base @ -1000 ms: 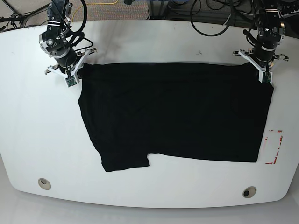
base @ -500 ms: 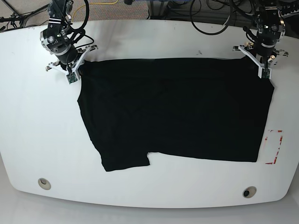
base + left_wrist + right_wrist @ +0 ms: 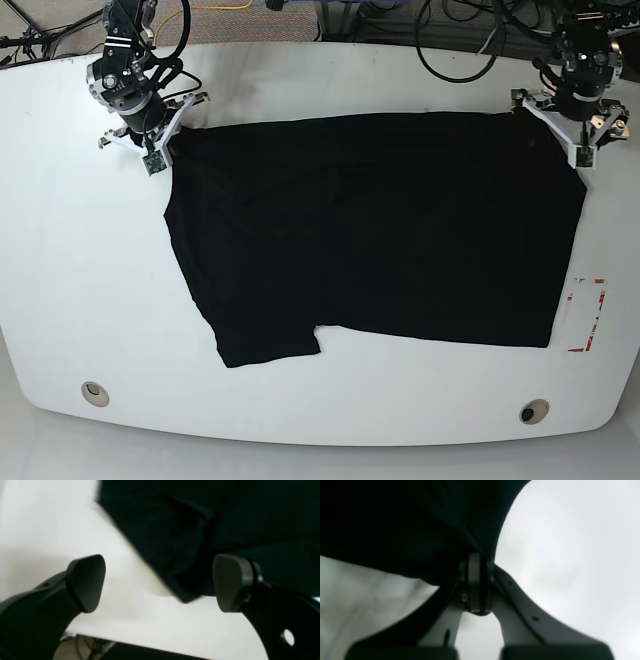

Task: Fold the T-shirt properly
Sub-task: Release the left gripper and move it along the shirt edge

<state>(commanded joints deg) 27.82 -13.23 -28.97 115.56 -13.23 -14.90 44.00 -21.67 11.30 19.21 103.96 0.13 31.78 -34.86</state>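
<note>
One T-shirt (image 3: 380, 230) flat, long axis left-right, left tool (image 3: 160, 583) spread apart, right tool (image 3: 480, 585) pinching its corner

The T-shirt (image 3: 370, 230) is soft matt black cloth; the table (image 3: 80, 290) is smooth, faintly glossy white; finger pads (image 3: 86, 582) look matt plastic.

Robotics lab or test bench — a bare white table (image 3: 70, 260) with rounded corners, two arm bases at its far edge. Black cables (image 3: 450, 45) tangle on carpet behind. Red tape marks (image 3: 588, 315) near one edge, round ports (image 3: 95, 392) in the near corners — a purpose-built rig.
</note>
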